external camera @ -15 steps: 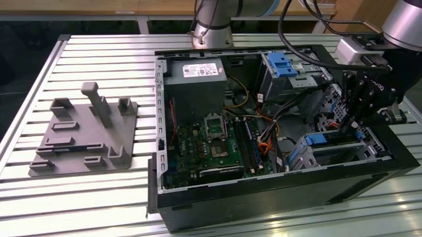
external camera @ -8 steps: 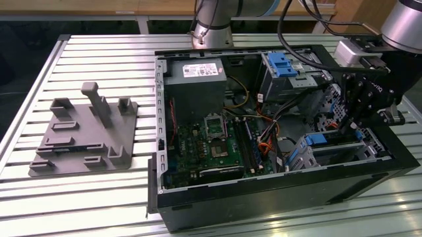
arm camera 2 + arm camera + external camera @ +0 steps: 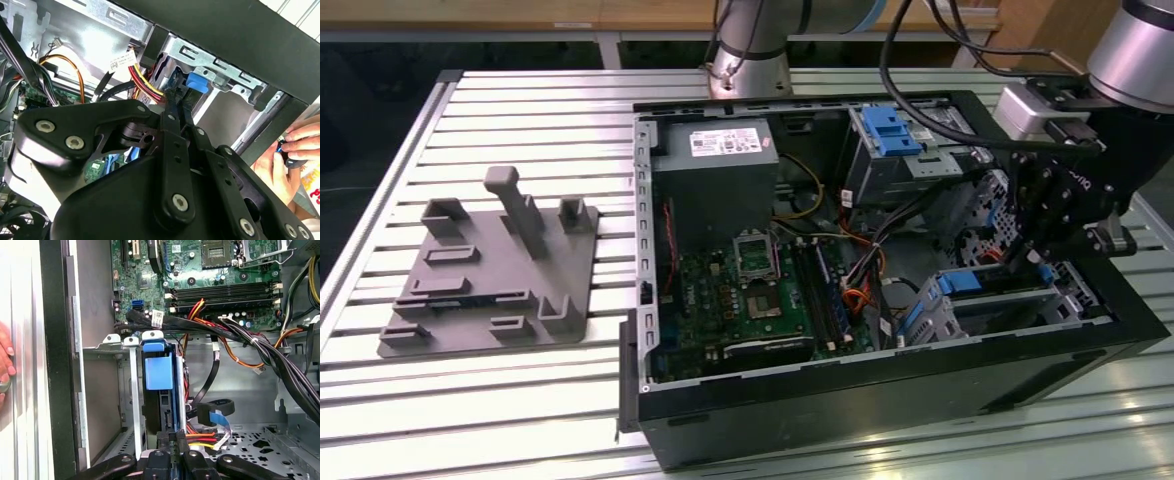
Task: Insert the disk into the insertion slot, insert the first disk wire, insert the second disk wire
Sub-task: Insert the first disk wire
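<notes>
The disk, in its blue carrier, stands inside the grey insertion slot at the case's front corner. In the exterior view the carrier's blue edge shows in that low bay. My gripper hangs right at the disk's connector end. Its fingers are pressed together on a black plug whose red and yellow disk wire runs off to the side. In the second wrist view the narrow fingertips reach just short of the blue carrier tab. A blue flat wire lies loose beside the bay.
The taller cage with a blue latch stands at the case's back. Thick black cable bundles cross over the motherboard. A person's hand rests outside the case wall. A grey fixture plate lies on the exterior view's left.
</notes>
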`<state>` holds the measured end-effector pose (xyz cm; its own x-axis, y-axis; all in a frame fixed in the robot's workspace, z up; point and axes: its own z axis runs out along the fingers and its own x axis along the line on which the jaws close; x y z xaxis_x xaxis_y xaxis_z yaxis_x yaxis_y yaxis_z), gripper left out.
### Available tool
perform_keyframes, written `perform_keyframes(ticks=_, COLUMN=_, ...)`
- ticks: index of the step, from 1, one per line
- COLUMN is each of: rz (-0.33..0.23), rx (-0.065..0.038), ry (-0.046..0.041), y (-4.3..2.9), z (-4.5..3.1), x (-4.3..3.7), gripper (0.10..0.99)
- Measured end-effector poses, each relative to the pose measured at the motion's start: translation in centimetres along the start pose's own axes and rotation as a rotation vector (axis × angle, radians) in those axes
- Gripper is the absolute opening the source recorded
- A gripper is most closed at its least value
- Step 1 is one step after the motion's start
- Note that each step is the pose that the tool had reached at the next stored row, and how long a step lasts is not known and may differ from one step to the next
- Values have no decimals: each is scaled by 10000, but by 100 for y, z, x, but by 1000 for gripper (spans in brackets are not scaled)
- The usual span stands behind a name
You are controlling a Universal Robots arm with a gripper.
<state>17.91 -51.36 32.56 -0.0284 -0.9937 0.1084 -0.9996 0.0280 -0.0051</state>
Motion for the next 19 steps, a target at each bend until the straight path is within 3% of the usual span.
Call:
perform_keyframes(ticks=3, rz=0, rx=-6, ry=-31, y=1, z=11, x=-1, gripper=176)
perform_keyframes(ticks=4, rz=1, rx=-5, ry=-28, y=1, z=0, x=0, gripper=235)
perform_keyframes(ticks=5, rz=0, rx=-3, ry=-20, y=1, z=-20, x=3, gripper=235)
perform_keyframes(ticks=6, rz=0, rx=-3, ry=-14, y=1, z=-51, x=6, gripper=302)
perform_keyframes(ticks=16, rz=2, rx=2, ry=-13, y=-5, z=-492, x=54, gripper=302)
perform_keyframes(ticks=19, rz=2, rx=2, ry=-14, y=-6, z=-516, x=56, gripper=302)
